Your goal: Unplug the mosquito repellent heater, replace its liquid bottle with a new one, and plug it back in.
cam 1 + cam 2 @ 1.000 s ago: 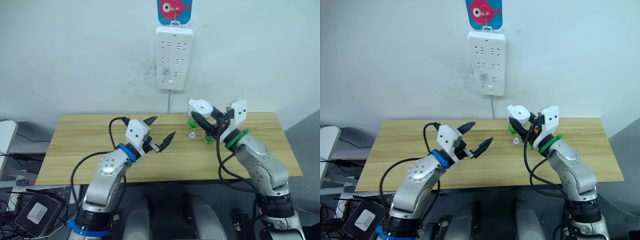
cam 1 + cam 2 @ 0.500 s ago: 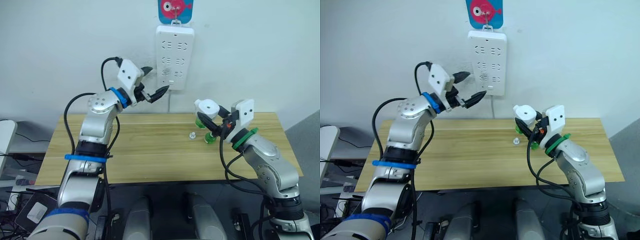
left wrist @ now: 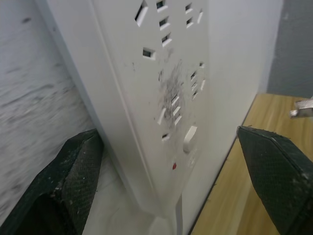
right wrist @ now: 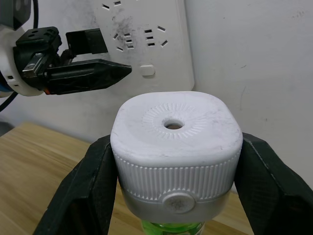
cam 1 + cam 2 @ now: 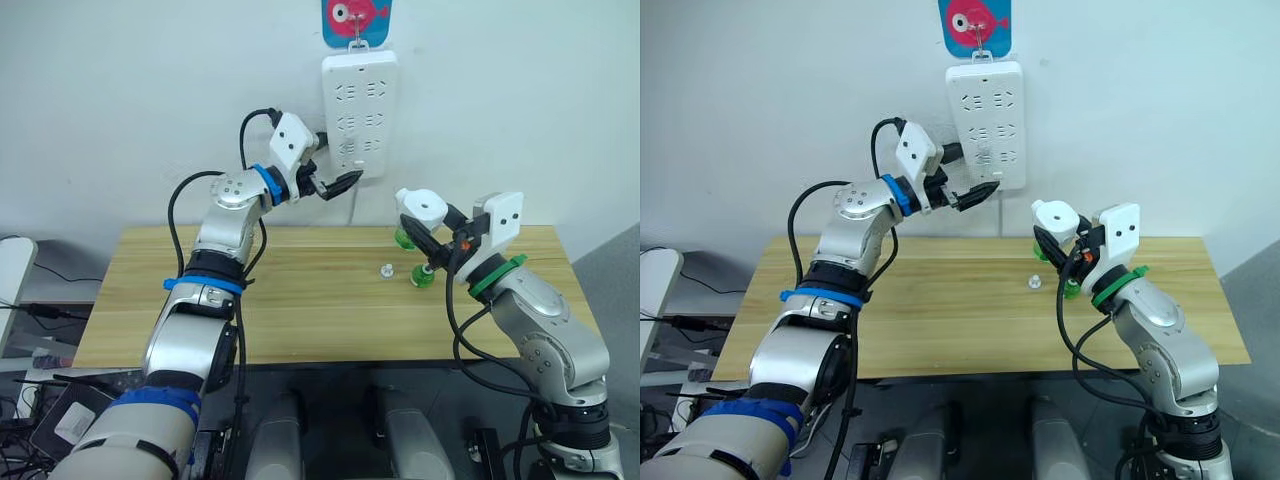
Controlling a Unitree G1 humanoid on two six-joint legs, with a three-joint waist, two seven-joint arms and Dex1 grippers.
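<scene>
1. Left pincer is raised off the desk to the wall, its two black fingers spread wide at the lower edge of the white power strip.
2. Its wrist view shows what the head views do not: the fingers straddle the strip's lower end, one on each side, apart from it, with grey scuffs, a small button and a red dot on the strip's face.
3. Between the arms, a small pale object lies on the desk, too small to identify.
4. Right pincer is clamped on the mosquito repellent heater, held above the desk's back edge, below and right of the strip.
5. Its wrist view shows the heater's round top opening and green bottle under it.
6. Another green bottle stands on the desk below.
</scene>
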